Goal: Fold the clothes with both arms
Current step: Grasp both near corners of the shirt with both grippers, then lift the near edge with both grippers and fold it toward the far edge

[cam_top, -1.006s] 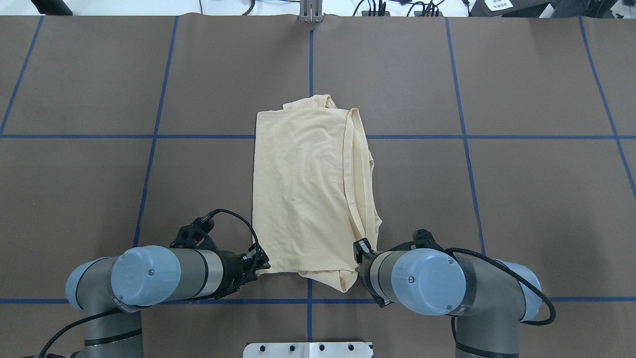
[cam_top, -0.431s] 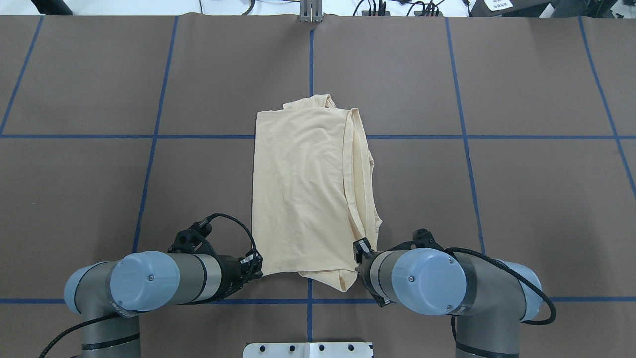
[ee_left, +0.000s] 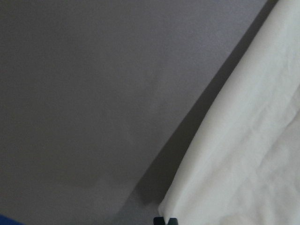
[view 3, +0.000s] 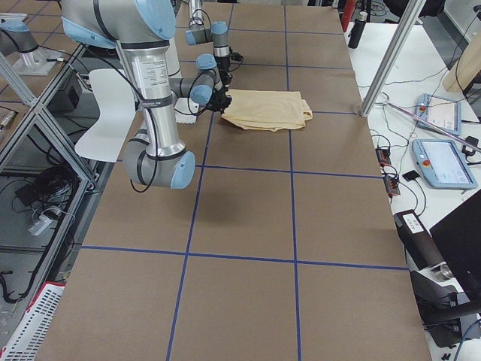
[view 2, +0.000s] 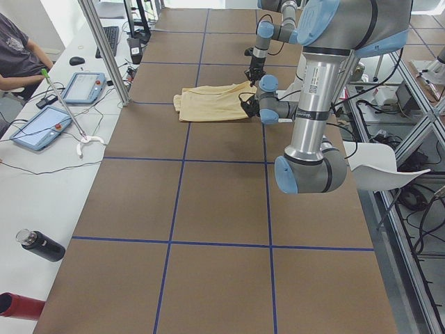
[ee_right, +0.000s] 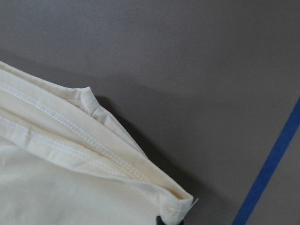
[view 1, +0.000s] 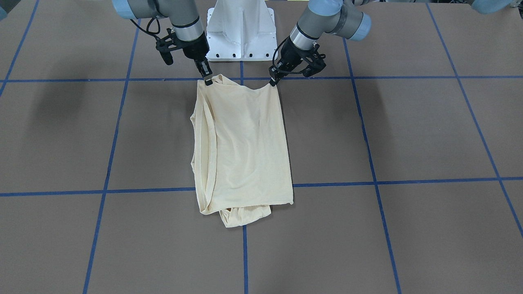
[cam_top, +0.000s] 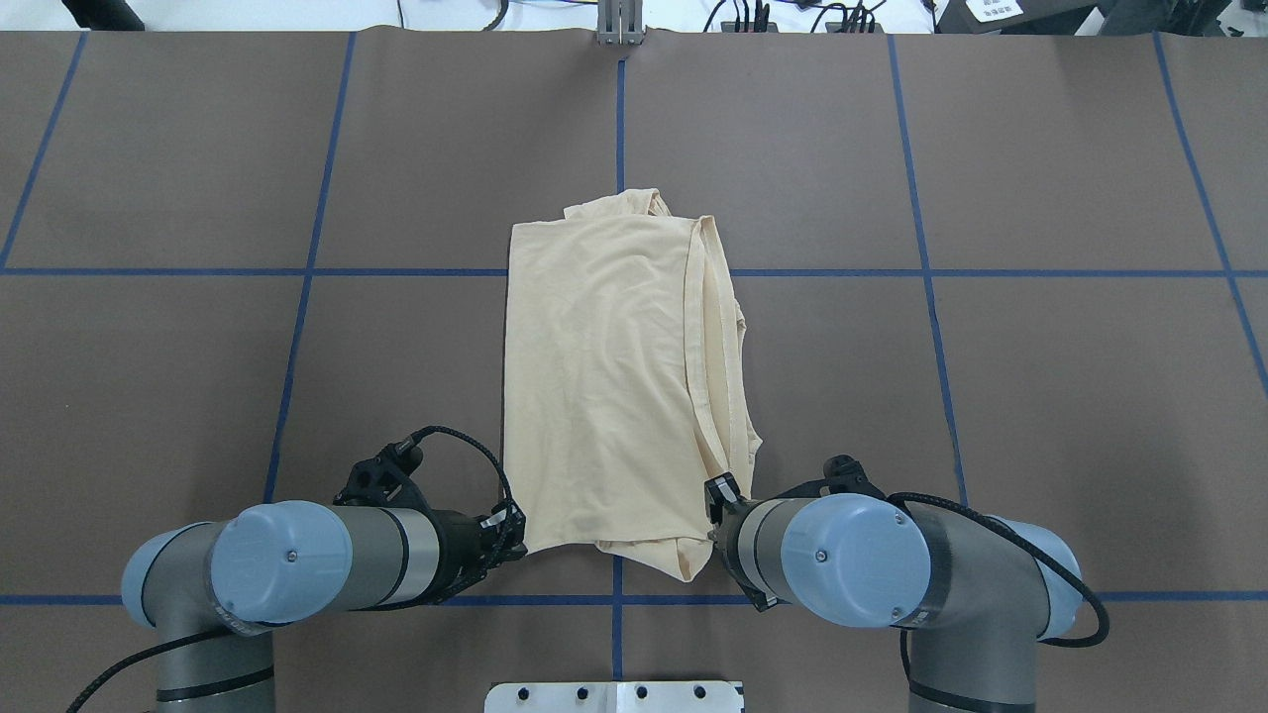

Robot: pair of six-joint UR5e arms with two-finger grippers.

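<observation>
The pale cream-yellow shirt (cam_top: 604, 386) lies folded into a long strip at the table's middle, with its print hidden. It also shows in the front view (view 1: 245, 143). My left gripper (cam_top: 513, 530) is shut on the shirt's near left corner, low at the table; in the front view it (view 1: 272, 81) is on the right. My right gripper (cam_top: 711, 507) is shut on the near right corner, seen on the left in the front view (view 1: 208, 78). The left wrist view shows the cloth edge (ee_left: 253, 154) at the closed tips. The right wrist view shows layered hems (ee_right: 56, 187).
The white pedestal base (view 1: 241, 32) stands just behind the grippers. Blue tape lines (cam_top: 616, 149) grid the brown table cover. A side bench with tablets (view 2: 83, 87), a metal post (view 2: 104, 49) and a seated person lies beyond the table's far edge.
My left arm has barely moved, but its gripper has shut on the shirt's near left corner. The right arm and the rest of the shirt have not moved.
</observation>
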